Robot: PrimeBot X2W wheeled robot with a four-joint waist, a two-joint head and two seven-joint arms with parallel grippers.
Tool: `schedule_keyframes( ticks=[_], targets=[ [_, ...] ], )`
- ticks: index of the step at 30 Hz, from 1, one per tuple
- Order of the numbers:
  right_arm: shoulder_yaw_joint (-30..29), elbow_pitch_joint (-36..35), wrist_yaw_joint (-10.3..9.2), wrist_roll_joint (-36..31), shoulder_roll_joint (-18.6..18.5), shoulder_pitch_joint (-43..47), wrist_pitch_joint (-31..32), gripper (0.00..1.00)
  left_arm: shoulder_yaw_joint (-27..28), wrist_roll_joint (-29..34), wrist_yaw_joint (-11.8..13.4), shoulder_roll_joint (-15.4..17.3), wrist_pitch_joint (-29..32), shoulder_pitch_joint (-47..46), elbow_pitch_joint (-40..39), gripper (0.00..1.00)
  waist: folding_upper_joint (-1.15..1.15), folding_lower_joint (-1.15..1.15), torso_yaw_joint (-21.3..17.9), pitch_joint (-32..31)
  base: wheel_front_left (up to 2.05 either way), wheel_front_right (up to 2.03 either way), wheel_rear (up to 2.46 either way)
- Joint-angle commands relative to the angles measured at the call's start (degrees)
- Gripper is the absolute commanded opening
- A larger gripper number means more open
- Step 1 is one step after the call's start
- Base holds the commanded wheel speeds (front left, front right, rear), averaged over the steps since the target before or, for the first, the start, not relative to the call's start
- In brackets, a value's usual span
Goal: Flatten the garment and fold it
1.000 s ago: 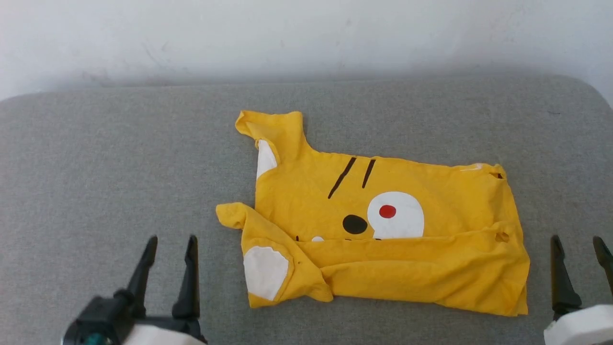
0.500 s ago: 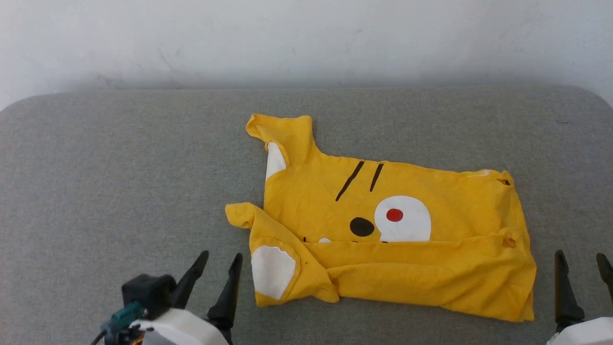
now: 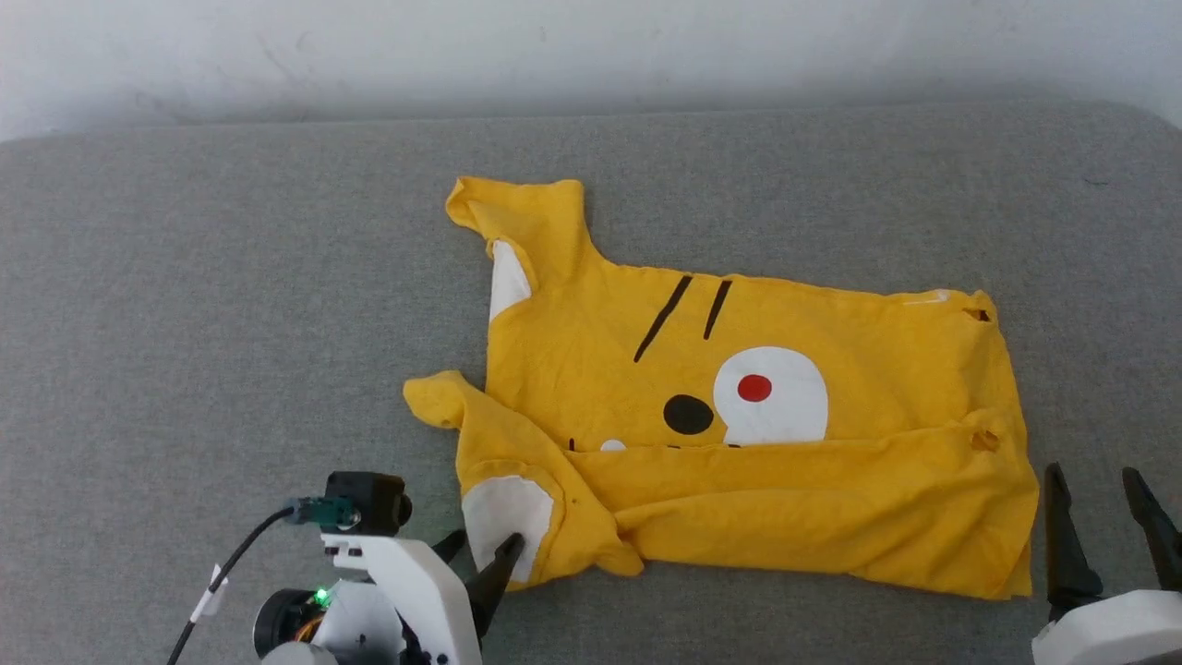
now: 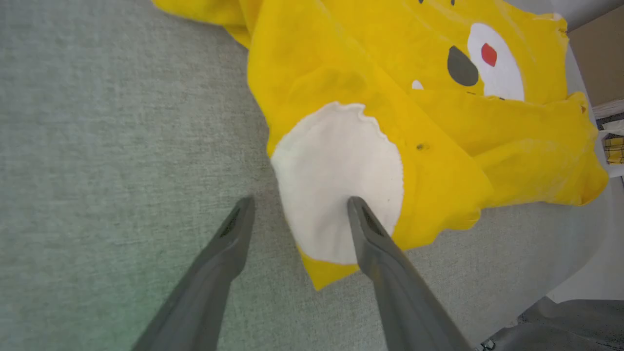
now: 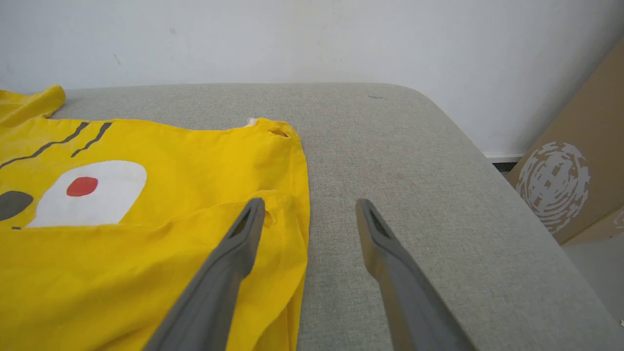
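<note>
Flattening: my left gripper (image 4: 300, 204), fingers spread, straddles the garment's (image 3: 600, 351) white sleeve patch (image 4: 336, 165); next, pinch it. My right gripper (image 3: 1091, 480) sits spread just beside.

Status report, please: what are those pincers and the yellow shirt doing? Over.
Left pincer open, straddling the white sleeve patch's edge. Right pincer open, beside the garment's right edge. Garment wrinkled, near flap folded over its face print, on grey cushion.

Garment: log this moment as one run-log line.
garment: near edge folded over, on grey cushion | left hand: open, straddling white sleeve patch edge | right hand: open, at opposite edge
</note>
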Motion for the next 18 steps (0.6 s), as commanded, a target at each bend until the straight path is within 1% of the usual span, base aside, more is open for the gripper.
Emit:
schedule_keyframes(
  ticks=[1, 7, 8, 9, 10, 11, 13, 18],
  targets=[
    [-0.03, 0.16, -0.04, 0.25, 0.16, -0.83, -0.34, 1.0, 0.02, -0.5, 0.2, -0.44, 0.19, -1.03, 0.12, 1.0, 0.0, -0.01, -0.72, 0.73, 0.0, 0.0, 0.0],
    [-0.22, 0.72, -0.04, 0.05, 0.16, -1.29, -0.25, 1.0, -1.76, -2.36, -0.28, -0.92, 4.28, -1.35, 2.67, 1.0, 0.0, -0.01, -1.29, 1.17, 0.0, 0.0, 0.0],
    [-0.22, 0.81, -0.04, 0.06, 0.16, -1.34, -0.22, 1.0, -2.15, -2.5, -0.48, -1.05, 4.76, -1.48, 3.31, 0.92, 0.0, -0.01, -1.31, 1.18, 0.0, 0.0, 0.0],
    [-0.22, 0.91, -0.04, 0.06, 0.16, -1.39, -0.18, 1.0, -2.63, -2.34, -0.74, -1.05, 5.05, -1.7, 4.0, 0.41, 0.0, -0.01, -1.32, 1.17, 0.0, 0.0, 0.0],
    [-0.22, 1.0, -0.04, 0.06, 0.16, -1.43, -0.14, 1.0, -2.98, -2.16, -0.96, -1.17, 5.0, -1.95, 4.72, 0.11, 0.0, -0.01, -1.3, 1.12, 0.0, 0.0, 0.0],
    [-0.19, 1.09, -0.04, 0.05, 0.16, -1.48, -0.08, 1.0, -3.18, -2.07, -1.19, -1.39, 4.72, -2.17, 5.42, 0.0, 0.0, -0.01, -1.29, 1.05, 0.0, 0.0, 0.0],
    [0.09, 1.25, -0.04, -0.04, 0.16, -1.57, 0.13, 1.0, -3.57, -1.91, -1.95, -1.68, 3.94, -2.52, 6.77, 0.0, 0.0, -0.01, -1.29, 0.86, 0.0, 0.0, 0.0],
    [1.37, 0.83, -0.04, -0.68, 0.16, -2.04, 2.29, 1.0, -1.93, -2.69, -2.45, -2.58, 0.09, -2.48, 7.69, 0.0, 0.0, -0.01, -1.31, 0.65, 0.0, 0.0, 0.0]
  ],
)
